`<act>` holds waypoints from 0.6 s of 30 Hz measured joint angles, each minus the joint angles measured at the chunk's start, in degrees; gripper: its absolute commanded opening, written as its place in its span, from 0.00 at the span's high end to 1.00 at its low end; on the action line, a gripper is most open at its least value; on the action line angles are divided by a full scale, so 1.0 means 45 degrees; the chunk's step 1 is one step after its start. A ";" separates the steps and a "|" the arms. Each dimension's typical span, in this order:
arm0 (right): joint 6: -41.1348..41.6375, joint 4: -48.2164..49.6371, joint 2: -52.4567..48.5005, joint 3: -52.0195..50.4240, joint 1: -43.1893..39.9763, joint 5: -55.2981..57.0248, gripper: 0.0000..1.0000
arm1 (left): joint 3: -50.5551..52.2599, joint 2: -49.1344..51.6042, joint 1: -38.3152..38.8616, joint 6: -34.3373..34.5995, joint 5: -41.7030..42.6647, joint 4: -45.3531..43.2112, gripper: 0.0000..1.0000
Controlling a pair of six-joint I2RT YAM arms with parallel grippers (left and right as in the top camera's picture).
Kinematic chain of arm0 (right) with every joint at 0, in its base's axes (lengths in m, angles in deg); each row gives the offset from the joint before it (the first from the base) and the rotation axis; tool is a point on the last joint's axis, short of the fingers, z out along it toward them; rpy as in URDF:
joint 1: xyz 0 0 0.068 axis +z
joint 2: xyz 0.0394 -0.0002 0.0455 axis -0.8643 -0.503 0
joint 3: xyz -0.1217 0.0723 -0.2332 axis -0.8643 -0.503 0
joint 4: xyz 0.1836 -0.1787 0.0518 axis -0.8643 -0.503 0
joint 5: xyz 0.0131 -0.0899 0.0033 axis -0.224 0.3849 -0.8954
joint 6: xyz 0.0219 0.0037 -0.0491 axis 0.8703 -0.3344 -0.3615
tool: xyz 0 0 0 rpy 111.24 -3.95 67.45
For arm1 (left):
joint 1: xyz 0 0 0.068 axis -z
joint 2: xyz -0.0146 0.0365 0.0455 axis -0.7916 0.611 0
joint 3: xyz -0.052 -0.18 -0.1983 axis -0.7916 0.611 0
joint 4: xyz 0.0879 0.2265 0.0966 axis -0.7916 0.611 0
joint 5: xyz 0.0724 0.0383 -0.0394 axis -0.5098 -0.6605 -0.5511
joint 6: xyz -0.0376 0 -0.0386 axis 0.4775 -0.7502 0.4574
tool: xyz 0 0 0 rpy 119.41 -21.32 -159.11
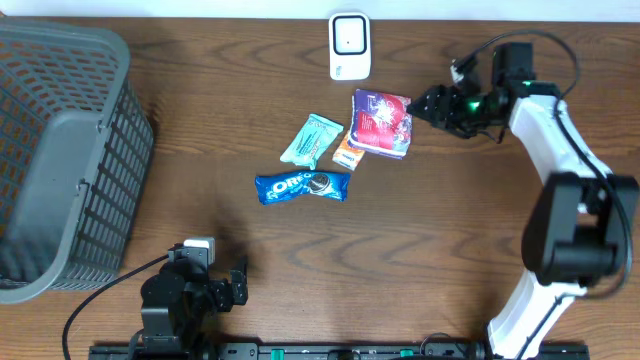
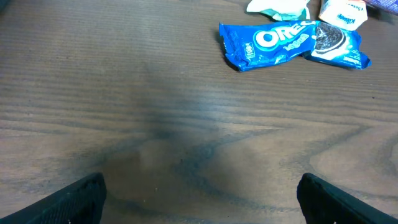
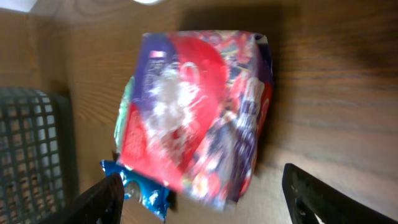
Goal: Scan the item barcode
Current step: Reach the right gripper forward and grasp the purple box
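Observation:
A purple-and-red snack bag (image 1: 380, 123) lies flat on the wooden table, below and right of the white barcode scanner (image 1: 349, 46). My right gripper (image 1: 425, 103) is at the bag's right edge. In the right wrist view its jaws stand wide apart, and the near end of the bag (image 3: 199, 112) lies between the fingertips without either visibly touching it. No barcode shows on the bag. My left gripper (image 1: 240, 282) rests near the front edge, open and empty (image 2: 200, 186), facing the blue Oreo packet (image 2: 292, 43).
A teal packet (image 1: 311, 139), a small orange packet (image 1: 347, 152) and the Oreo packet (image 1: 303, 186) lie just left of the bag. A grey mesh basket (image 1: 120, 170) fills the left side of the table.

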 measured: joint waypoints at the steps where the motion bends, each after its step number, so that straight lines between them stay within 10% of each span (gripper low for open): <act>1: 0.0049 0.0272 -0.0554 0.0000 -0.0005 -0.0403 0.30 | 0.0000 0.0000 0.0000 0.0000 0.0000 0.0000 0.02; 5: 0.0185 0.1253 -0.2346 0.0000 -0.0010 -0.2137 0.59 | 0.0000 0.0000 0.0000 0.0000 0.0000 0.0000 0.02; 7: 0.0311 0.1345 -0.3128 0.0000 -0.0010 -0.2958 0.95 | 0.0000 0.0000 0.0000 0.0000 0.0000 0.0000 0.02; 18: 0.0529 0.0204 -0.1205 0.0078 -0.0005 -0.0709 0.99 | 0.0000 0.0000 0.0000 0.0000 0.0000 0.0000 0.02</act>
